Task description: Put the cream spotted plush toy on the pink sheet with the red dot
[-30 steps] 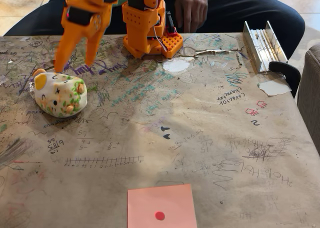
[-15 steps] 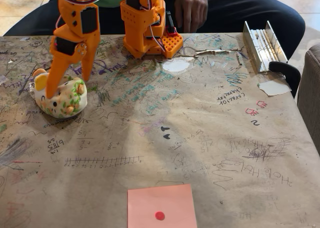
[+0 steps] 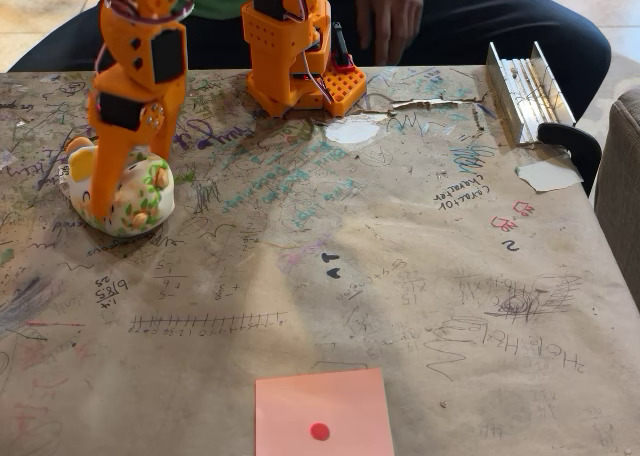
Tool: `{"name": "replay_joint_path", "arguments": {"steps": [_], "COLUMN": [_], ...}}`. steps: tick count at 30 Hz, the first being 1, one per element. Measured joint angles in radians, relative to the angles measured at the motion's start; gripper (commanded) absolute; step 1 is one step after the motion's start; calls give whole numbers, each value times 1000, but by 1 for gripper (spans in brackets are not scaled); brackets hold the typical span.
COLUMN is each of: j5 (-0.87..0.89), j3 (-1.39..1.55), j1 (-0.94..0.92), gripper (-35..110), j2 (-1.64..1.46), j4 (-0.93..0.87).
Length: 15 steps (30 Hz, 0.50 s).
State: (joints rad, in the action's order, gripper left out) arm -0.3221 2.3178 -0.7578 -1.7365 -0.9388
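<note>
Plush toy: the cream spotted plush toy point(image 3: 128, 191) sits at the left of the frame, upper half, resting on the bench point(image 3: 400, 276). It is a rounded, soft cream-white lump with green and orange spots over its side, an orange ear poking up at its upper left, and a yellow patch just beside that ear. A small orange mark shows low on its front.

Gripper: the orange gripper point(image 3: 125, 181) comes down onto the toy from above, at upper left of the frame. One long finger lies across the toy's front and hides the middle of it; the other drops behind its right shoulder. The fingers are spread with the toy between them; I cannot tell whether they press it.

Arm base: the orange base point(image 3: 295, 56) stands at the top of the frame, right of the gripper, at the bench's far edge.

Pink sheet: the pink sheet with the red dot point(image 3: 322, 412) lies flat at the bottom centre, its lower edge cut off by the frame, well apart from the toy. The dot sits near its middle.

Bench: covered in brown paper scrawled with pen marks and doodles.

Person: a hand point(image 3: 388, 16) and dark trousers behind the base, top centre.

Metal rail: a shiny channel piece point(image 3: 525, 86) at upper right.
</note>
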Motion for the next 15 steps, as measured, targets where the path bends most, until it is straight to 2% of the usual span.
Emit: {"name": "replay_joint_path", "arguments": {"steps": [12,15], "j5": [63,86], "j3": [-52,-48], "j1": [-2,46], "gripper": [0,0], "j2": [6,-28], "j4": [29,12]}}
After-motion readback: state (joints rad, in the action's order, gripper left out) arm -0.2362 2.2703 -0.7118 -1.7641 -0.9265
